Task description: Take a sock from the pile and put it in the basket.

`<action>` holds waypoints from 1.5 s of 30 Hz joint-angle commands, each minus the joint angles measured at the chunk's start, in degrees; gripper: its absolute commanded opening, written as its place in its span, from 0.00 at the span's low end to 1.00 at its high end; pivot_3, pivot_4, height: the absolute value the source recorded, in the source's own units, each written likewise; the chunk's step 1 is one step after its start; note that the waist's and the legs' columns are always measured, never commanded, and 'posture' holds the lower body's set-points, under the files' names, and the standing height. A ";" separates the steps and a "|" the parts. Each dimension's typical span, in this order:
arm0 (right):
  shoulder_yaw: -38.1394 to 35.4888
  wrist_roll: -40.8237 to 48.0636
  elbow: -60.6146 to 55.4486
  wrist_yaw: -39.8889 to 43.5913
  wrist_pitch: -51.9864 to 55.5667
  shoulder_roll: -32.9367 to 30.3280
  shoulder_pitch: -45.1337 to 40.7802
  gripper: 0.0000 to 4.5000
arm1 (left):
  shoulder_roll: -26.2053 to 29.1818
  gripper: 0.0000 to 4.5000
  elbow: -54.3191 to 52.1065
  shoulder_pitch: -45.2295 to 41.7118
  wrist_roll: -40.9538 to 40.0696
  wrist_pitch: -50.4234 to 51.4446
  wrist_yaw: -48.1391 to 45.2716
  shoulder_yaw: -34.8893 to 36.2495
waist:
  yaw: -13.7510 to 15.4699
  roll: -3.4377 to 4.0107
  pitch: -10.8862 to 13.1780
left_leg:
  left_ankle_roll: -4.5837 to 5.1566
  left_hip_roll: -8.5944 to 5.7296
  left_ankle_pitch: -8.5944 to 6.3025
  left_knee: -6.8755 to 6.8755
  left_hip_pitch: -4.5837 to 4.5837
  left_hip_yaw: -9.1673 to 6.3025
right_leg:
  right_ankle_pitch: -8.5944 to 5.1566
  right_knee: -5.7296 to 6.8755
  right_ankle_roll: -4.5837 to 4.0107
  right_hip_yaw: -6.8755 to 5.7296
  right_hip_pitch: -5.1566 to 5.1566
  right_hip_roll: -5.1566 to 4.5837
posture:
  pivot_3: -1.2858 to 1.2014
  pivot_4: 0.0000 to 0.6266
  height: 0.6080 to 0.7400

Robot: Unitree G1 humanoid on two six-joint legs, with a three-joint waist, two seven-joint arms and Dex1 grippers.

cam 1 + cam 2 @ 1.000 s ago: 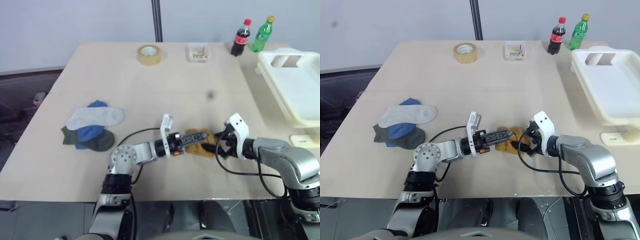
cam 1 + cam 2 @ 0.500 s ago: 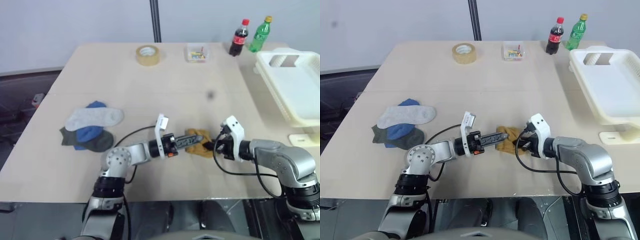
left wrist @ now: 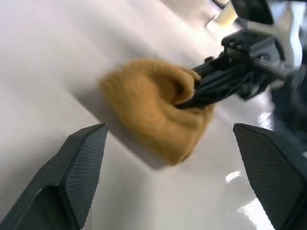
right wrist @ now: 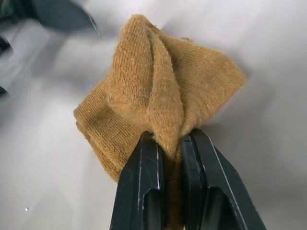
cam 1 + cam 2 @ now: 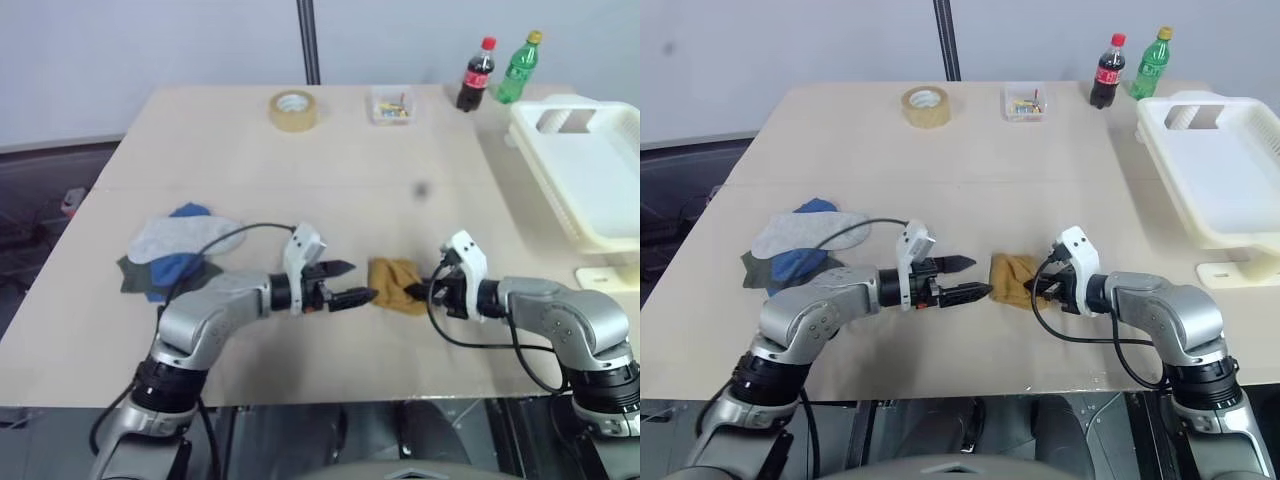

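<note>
A mustard-yellow sock [image 5: 393,284] lies bunched on the table between my two grippers. My right gripper [image 4: 168,143] is shut on a raised fold at the sock's right edge. My left gripper [image 5: 356,282] stands open just left of the sock, fingers pointing at it, with nothing between them. The pile [image 5: 172,256] of grey, blue and dark socks sits at the left of the table. At the far right stands the cream-white basket [image 5: 600,175].
Along the far edge are a tape roll [image 5: 293,108], a small clear box [image 5: 392,105], a cola bottle [image 5: 474,75] and a green bottle [image 5: 517,68]. A white piece [image 5: 605,277] lies at the right edge, below the basket.
My right gripper has shut on the yellow sock. My left gripper has pulled back to the left off the sock and rolled, so its open fingers now show.
</note>
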 commanded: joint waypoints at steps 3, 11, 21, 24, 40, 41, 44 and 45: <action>2.24 -0.58 1.87 0.25 0.40 -0.38 0.39 0.00 | 2.92 1.00 -3.47 3.13 8.98 -13.44 -3.25 -2.32 | -0.08 0.00 0.00 | -0.01 0.04 0.02 -0.18 0.02 0.00 | 0.00 -0.01 -0.02 0.01 -0.02 0.02 | 0.52 0.24 0.99; 0.33 0.57 2.14 4.85 -0.72 -5.41 -1.61 0.00 | -1.28 1.00 -3.61 4.66 10.51 -21.85 -1.76 0.82 | 0.45 0.00 0.02 | 0.01 0.04 0.02 -0.17 -0.04 -0.02 | 0.01 -0.07 -0.02 -0.05 -0.03 0.01 | 0.52 0.24 0.99; -2.04 1.53 3.90 9.68 -1.04 -12.67 -3.60 0.00 | -6.81 1.00 -2.56 7.34 10.64 -27.88 -1.00 1.74 | 0.50 0.02 0.06 | 0.03 0.02 0.01 -0.16 -0.15 -0.07 | 0.01 -0.20 -0.01 -0.12 -0.03 -0.02 | 0.52 0.24 0.99; -3.85 2.72 4.57 11.00 -0.47 -15.16 -5.85 0.00 | -8.25 1.00 -2.93 7.50 9.94 -29.28 -1.26 2.06 | 0.46 0.01 0.07 | 0.03 0.01 0.01 -0.14 -0.14 -0.05 | 0.02 -0.19 0.00 -0.11 -0.03 -0.03 | 0.52 0.24 0.99; -9.72 1.07 25.18 20.63 -5.31 -28.26 -20.45 0.00 | -17.38 1.00 0.50 4.46 8.93 -39.13 -0.22 2.94 | 0.48 0.12 0.21 | 0.04 0.02 0.02 -0.11 -0.30 0.02 | 0.02 -0.22 0.00 -0.10 -0.16 -0.02 | 0.52 0.24 0.99; -9.81 0.48 27.32 20.90 -5.81 -28.97 -21.55 0.00 | -17.94 1.00 0.77 4.27 9.22 -39.53 0.06 2.86 | 0.47 0.12 0.21 | 0.04 0.02 0.02 -0.11 -0.32 0.04 | 0.03 -0.20 0.00 -0.08 -0.19 -0.02 | 0.52 0.24 0.99; -9.19 -1.80 33.66 22.11 -8.46 -30.73 -24.34 0.00 | -19.31 1.00 1.57 3.58 9.62 -40.35 0.67 2.54 | 0.48 0.13 0.21 | 0.04 0.03 0.02 -0.11 -0.38 0.04 | 0.02 -0.17 -0.01 -0.08 -0.28 0.00 | 0.52 0.24 0.99; -8.71 -2.88 36.03 22.73 -9.91 -31.23 -25.13 0.00 | -19.70 1.00 1.99 3.31 9.90 -40.57 0.79 2.30 | 0.48 0.13 0.21 | 0.04 0.03 0.02 -0.10 -0.43 0.04 | 0.03 -0.17 -0.01 -0.09 -0.31 0.00 | 0.52 0.24 0.99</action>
